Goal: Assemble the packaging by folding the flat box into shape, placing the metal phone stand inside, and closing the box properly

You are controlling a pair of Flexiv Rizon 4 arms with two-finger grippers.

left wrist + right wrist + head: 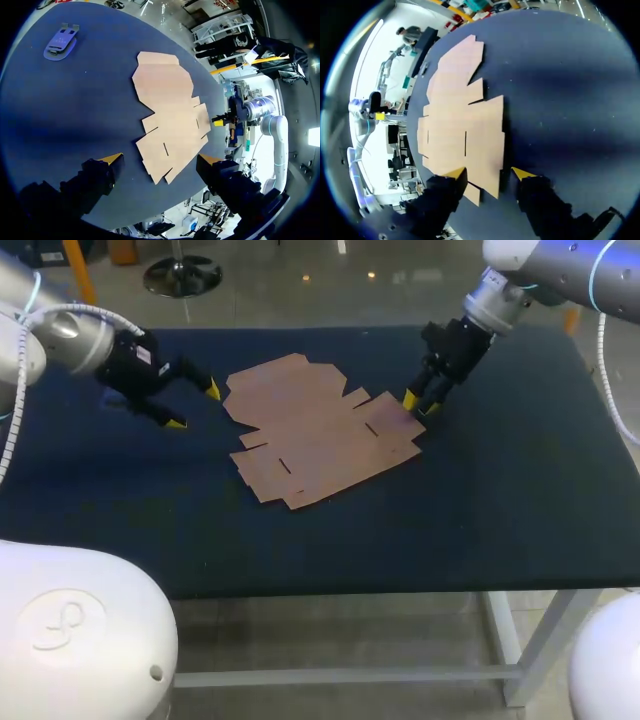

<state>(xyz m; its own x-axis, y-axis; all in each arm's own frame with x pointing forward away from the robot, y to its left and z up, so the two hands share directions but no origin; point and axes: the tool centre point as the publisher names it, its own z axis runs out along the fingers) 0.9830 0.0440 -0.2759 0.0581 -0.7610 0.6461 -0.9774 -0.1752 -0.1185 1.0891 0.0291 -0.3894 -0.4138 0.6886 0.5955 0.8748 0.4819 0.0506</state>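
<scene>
Flat box [320, 430] is laid unfolded at mid-table on the dark blue table [500, 520], all flaps down. Left gripper [195, 405] is held just left of the box, jaws wide apart, nothing gripped; the left edge of the box is seen ahead of its fingers in the left wrist view. Right gripper [420, 405] is set at the box's right edge, jaws parted, one fingertip [456, 172] over the cardboard, the other over cloth; nothing clamped. Metal phone stand [61, 42] is seen lying on the cloth, well apart from the box.
</scene>
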